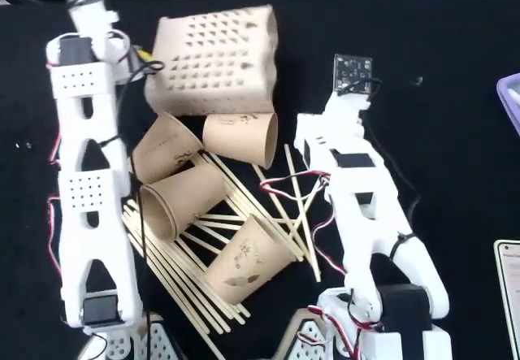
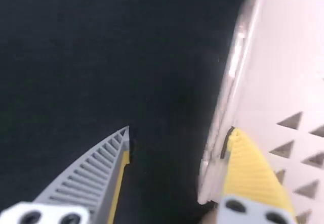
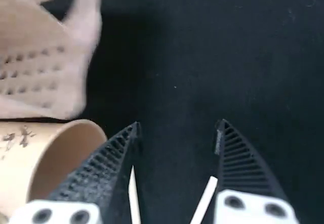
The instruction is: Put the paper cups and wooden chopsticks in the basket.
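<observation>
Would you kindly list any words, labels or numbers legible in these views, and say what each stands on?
No text can be read here.
paper cups: dark printed marks on the sides, too blurred to read.
card at the table's right edge: lines of print, too small to read.
basket: triangular holes, no lettering.

The left gripper (image 2: 179, 130) has ribbed fingers, one grey, one yellow; beside the yellow one is the cream basket (image 2: 283, 72), patterned with triangular holes. The right gripper (image 3: 178, 124) is ribbed black over the black table (image 3: 228, 42), with pale wooden chopsticks (image 3: 205, 201) between its fingers and a tan, dark-marked paper cup (image 3: 61, 153) beside one.
</observation>
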Tool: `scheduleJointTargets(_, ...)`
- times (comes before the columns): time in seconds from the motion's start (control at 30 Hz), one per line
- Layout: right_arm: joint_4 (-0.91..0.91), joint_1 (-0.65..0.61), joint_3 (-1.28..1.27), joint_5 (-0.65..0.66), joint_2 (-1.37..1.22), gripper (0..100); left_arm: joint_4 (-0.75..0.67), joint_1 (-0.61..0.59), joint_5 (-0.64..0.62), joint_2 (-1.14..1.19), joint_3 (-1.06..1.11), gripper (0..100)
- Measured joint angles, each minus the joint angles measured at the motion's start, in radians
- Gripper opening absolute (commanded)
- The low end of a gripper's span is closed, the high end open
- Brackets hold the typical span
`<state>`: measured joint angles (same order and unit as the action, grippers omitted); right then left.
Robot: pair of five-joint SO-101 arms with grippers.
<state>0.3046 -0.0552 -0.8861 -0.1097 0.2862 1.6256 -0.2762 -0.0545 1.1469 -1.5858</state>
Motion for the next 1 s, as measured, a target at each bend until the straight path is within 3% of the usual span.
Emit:
scheduleJointTargets(0.4, 0.000, -0.008, -0.002, 0.000, 0.000, 24.0, 0.080, -0.137, 0.002, 0.061, -0.021, 30)
scheduleJointTargets(0.73, 0.000, -0.009, -0.002, 0.000, 0.000, 24.0, 0.127, -0.195, 0.000, -0.288, -0.021, 30)
scheduleJointTargets(1.0, 0.000, -0.009, -0.002, 0.000, 0.000, 24.0, 0.127, -0.144, -0.107, -0.588, -0.005, 30)
